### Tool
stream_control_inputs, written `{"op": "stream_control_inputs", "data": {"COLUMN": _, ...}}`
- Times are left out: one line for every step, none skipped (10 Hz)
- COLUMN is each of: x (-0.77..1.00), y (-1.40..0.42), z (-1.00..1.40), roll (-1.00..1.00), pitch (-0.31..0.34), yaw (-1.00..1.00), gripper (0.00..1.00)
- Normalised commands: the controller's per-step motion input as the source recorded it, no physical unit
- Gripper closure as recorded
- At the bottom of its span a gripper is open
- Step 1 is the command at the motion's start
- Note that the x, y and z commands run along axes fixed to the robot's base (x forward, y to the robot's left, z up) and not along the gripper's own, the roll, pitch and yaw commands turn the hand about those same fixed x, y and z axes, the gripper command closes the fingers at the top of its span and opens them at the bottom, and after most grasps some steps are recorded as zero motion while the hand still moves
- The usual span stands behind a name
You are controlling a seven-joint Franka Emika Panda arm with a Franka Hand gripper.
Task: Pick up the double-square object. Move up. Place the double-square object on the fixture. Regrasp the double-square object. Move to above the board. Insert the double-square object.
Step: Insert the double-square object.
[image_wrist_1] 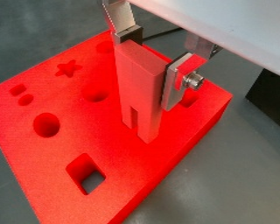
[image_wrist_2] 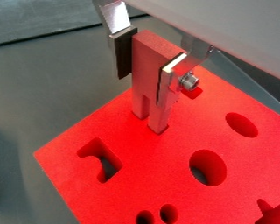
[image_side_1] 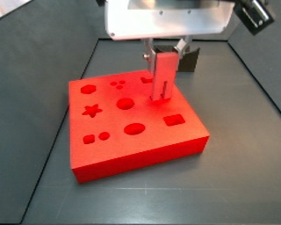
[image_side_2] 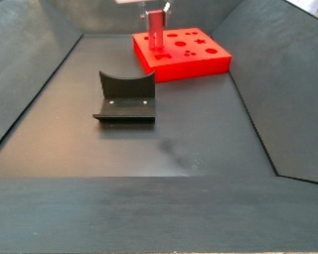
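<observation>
Clamped between the flat silver fingers [image_wrist_1: 175, 80] of the two-finger gripper [image_wrist_1: 150, 66]: a small flat elongated red double-square object [image_wrist_1: 139, 92], held upright, long axis vertical, both dark pads pressed against its faces. In both wrist views, lower end of the piece just above or at the top of the large thick red square board [image_wrist_1: 60, 122] with shaped holes; contact with the surface not discernible.

In a side view, gripper [image_side_1: 167, 53] at upper centre of the frame, under the white wrist housing, with the piece [image_side_1: 163, 73] hanging down over the board's far right portion [image_side_1: 190, 132], close to a small square hole. Star, circles and oval cut-outs spread across the left and centre of the slab.

In a side view, board [image_side_2: 202, 60] at the top centre of the frame, the piece [image_side_2: 158, 30] standing over its left part. Dark grey fixture [image_side_2: 124, 97] with a U-shaped notch at centre left of the frame, on the dark floor, well apart from the board.
</observation>
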Motion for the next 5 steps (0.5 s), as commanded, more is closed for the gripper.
{"op": "stream_control_inputs", "data": {"x": 0.08, "y": 0.00, "z": -0.25, "roll": 0.00, "pitch": -0.007, "yaw": 0.00, "gripper": 1.00}}
{"op": "stream_control_inputs", "data": {"x": 0.00, "y": 0.00, "z": -0.32, "roll": 0.00, "pitch": -0.039, "yaw": 0.00, "gripper": 1.00}}
{"op": "stream_control_inputs", "data": {"x": 0.00, "y": 0.00, "z": -0.38, "roll": 0.01, "pitch": -0.051, "yaw": 0.00, "gripper": 1.00}}
{"op": "stream_control_inputs", "data": {"x": 0.00, "y": -0.01, "z": -0.41, "roll": 0.01, "pitch": -0.060, "yaw": 0.00, "gripper": 1.00}}
{"op": "stream_control_inputs", "data": {"x": 0.00, "y": -0.01, "z": -0.43, "roll": 0.02, "pitch": -0.071, "yaw": 0.00, "gripper": 1.00}}
